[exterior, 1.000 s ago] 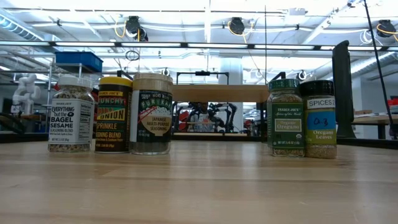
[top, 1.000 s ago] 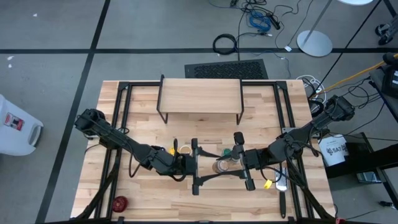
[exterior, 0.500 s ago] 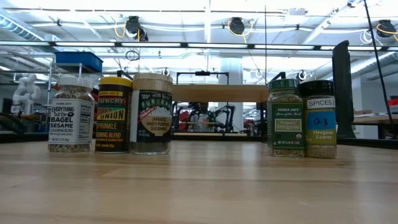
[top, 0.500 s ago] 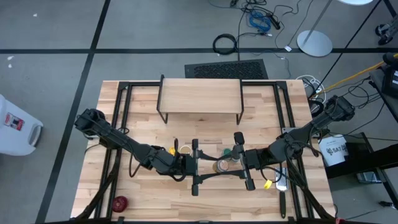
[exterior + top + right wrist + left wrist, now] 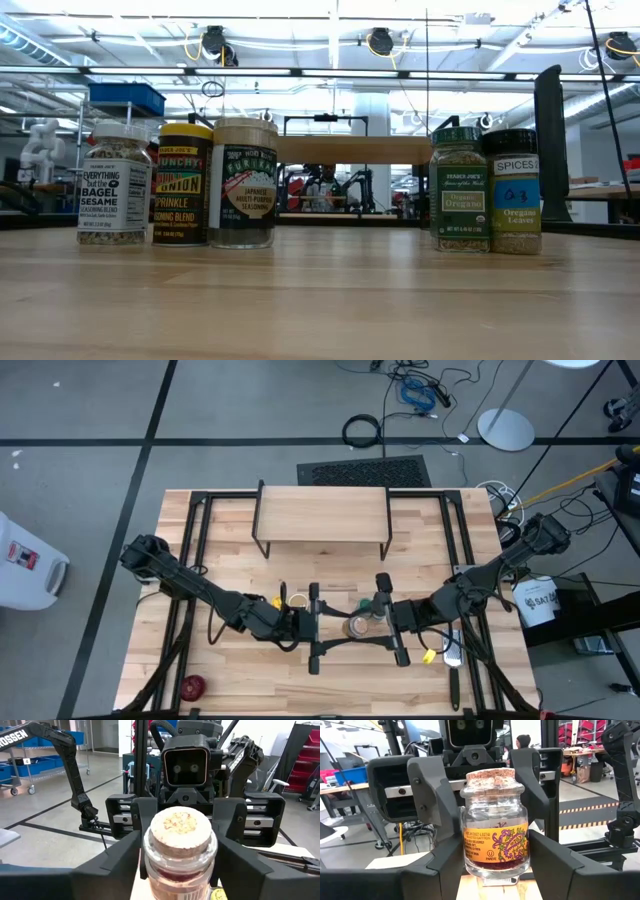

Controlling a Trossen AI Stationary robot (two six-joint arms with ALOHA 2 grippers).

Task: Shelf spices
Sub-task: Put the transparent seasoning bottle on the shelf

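A small glass spice jar with a cork lid (image 5: 494,835) hangs above the table's middle (image 5: 355,626), between both grippers. My left gripper (image 5: 343,628) comes in from the left and is shut on it. From the right, my right gripper (image 5: 180,865) stands open, its fingers (image 5: 436,795) close beside the jar's upper part with a narrow gap. Five more spices stand upright on the table in a row, from the white-capped one (image 5: 114,185) to the dark-lidded one (image 5: 515,190). The shelf (image 5: 322,515) stands on its black legs at the table's far middle. My left gripper pinches the jar's lower glass body (image 5: 470,865) between its two fingers (image 5: 445,865). They come level from the table's left, one on each side. The jar stands upright in the hold, cork up, lifted clear of the table.
A red round object (image 5: 192,686) lies at the near left corner. A flat grater (image 5: 452,658) lies near the right edge. Black frame rails (image 5: 190,560) run along both table sides. Bare wood lies between the shelf and the arms.
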